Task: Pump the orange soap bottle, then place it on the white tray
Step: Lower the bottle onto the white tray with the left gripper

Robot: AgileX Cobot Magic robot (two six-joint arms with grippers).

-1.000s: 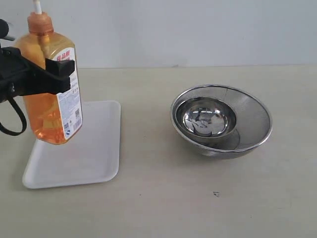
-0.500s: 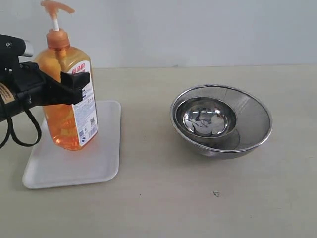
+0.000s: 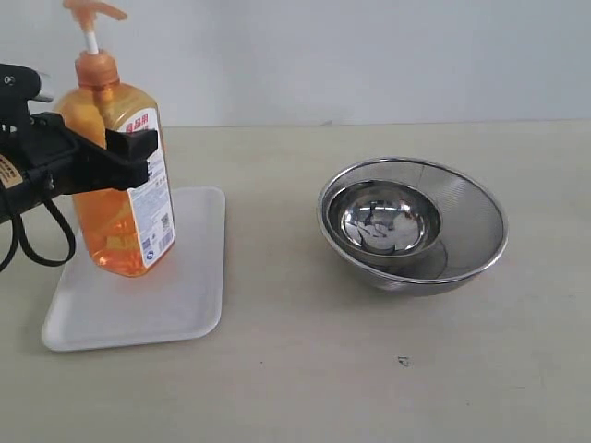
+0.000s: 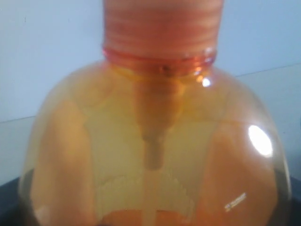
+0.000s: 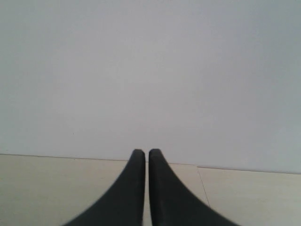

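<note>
- Two grippers show. The left gripper (image 3: 113, 159) is clamped across the upper body of the orange soap bottle (image 3: 118, 198), and its near black finger (image 3: 129, 152) lies over the top of the printed label.
- The bottle stands close to upright, leaning slightly, with its base over the middle part of the white tray (image 3: 180, 309). The exterior view does not show whether the base touches the tray surface.
- The orange pump head (image 3: 92, 11) sits on its white stem (image 3: 90, 41) at the top edge of the exterior view, above the ribbed orange collar.
- In the left wrist view, the bottle's shoulder (image 4: 150, 155) and collar fill almost the whole picture. The dip tube shows through the translucent wall.
- The tray lies flat on the beige table (image 3: 369, 388), at the left side of the exterior view.
- A small steel bowl (image 3: 383, 217) is nested inside a larger mesh bowl (image 3: 471, 231). Both stand on the table, well apart from the tray, to the right.
- The right gripper (image 5: 146, 155) is clenched. Its two black fingertips meet along a thin seam and grasp nothing, and they face a pale wall above the table edge.
</note>
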